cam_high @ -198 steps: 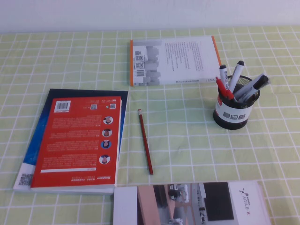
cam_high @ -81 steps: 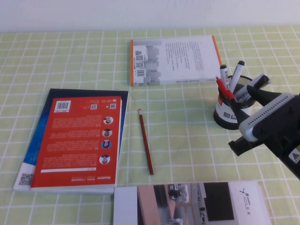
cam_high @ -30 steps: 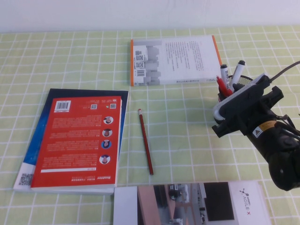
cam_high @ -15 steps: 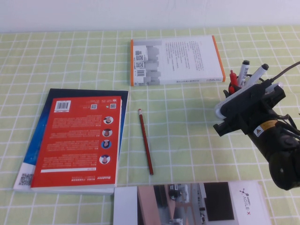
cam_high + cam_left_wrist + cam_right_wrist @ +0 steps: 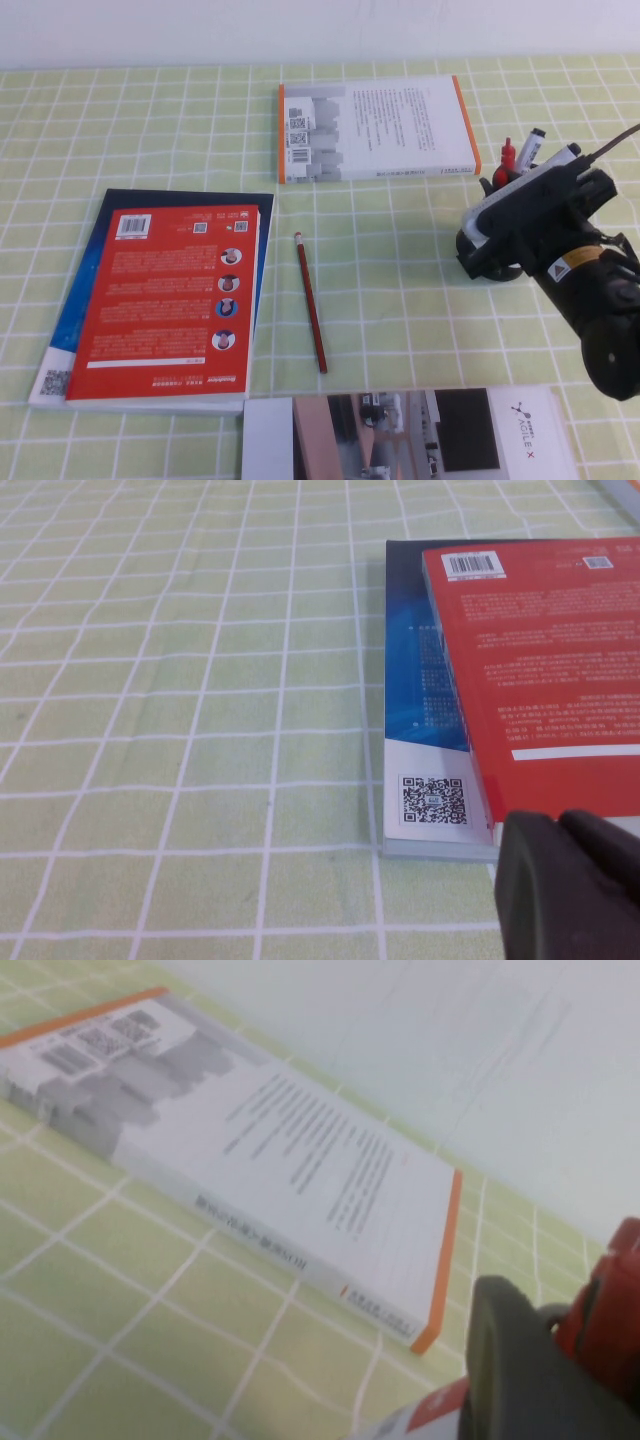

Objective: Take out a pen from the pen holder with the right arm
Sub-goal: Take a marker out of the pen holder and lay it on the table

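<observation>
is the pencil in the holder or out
Out: pencil lies flat on the cloth. Right claw at the pen holder, left claw by the red book.

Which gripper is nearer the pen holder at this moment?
Right. The right gripper is directly over the pen holder, among its pens. The left gripper hovers by the red book's near corner, far to the holder's left.

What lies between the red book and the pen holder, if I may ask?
In the high view, a red pencil; the right gripper is at the pen holder, the left gripper near the red book.
</observation>
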You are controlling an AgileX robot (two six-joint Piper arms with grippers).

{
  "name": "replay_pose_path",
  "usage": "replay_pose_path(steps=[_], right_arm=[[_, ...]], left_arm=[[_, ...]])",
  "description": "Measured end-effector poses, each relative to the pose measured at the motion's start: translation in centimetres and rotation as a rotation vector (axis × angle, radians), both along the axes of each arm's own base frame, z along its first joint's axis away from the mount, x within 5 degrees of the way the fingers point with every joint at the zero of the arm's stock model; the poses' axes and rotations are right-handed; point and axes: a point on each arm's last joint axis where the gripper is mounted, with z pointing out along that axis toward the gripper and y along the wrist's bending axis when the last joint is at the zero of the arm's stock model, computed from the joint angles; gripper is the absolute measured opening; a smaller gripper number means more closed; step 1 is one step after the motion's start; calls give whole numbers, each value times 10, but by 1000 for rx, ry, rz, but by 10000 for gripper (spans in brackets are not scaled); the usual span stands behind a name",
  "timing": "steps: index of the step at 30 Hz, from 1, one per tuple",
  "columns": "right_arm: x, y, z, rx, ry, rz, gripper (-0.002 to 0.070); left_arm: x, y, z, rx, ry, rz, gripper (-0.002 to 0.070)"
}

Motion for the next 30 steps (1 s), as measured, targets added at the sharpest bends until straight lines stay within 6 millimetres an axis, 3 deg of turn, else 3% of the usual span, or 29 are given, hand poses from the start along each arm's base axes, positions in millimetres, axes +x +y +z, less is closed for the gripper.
replay_pose_path(steps=[7, 23, 30], right_arm=[[-4, -2, 19, 23, -23, 4, 93], [-2, 2, -11, -84, 84, 38, 89], [-2, 5, -12, -106, 64, 67, 89]], left_arm=[[0, 0, 0, 0, 0, 0, -5], [0, 0, 0, 0, 0, 0, -5], [0, 0, 0, 0, 0, 0, -5]])
